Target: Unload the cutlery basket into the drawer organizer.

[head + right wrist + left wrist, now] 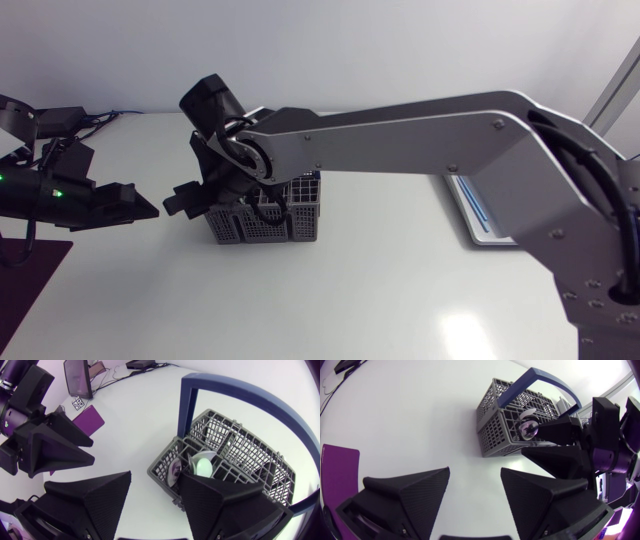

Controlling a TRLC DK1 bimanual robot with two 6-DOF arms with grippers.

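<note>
The grey cutlery basket (268, 218) with a blue handle (547, 382) stands mid-table. Two spoon bowls (202, 466) (175, 472) stick up from its near compartments. My right gripper (200, 198) (152, 500) hangs open over the basket's left corner, one finger (225, 500) above the compartments beside a spoon and the other outside the basket. Nothing is between its fingers. My left gripper (135, 202) (475, 495) is open and empty, a short way left of the basket and facing the right gripper (555, 444). A dark purple flat tray (30, 285) (87, 420) lies at the front left.
A flat white panel with a blue stripe (482, 212) lies under my right arm at the right. Cables (100, 118) run along the back left corner. Bare white table (300, 310) stretches in front of the basket.
</note>
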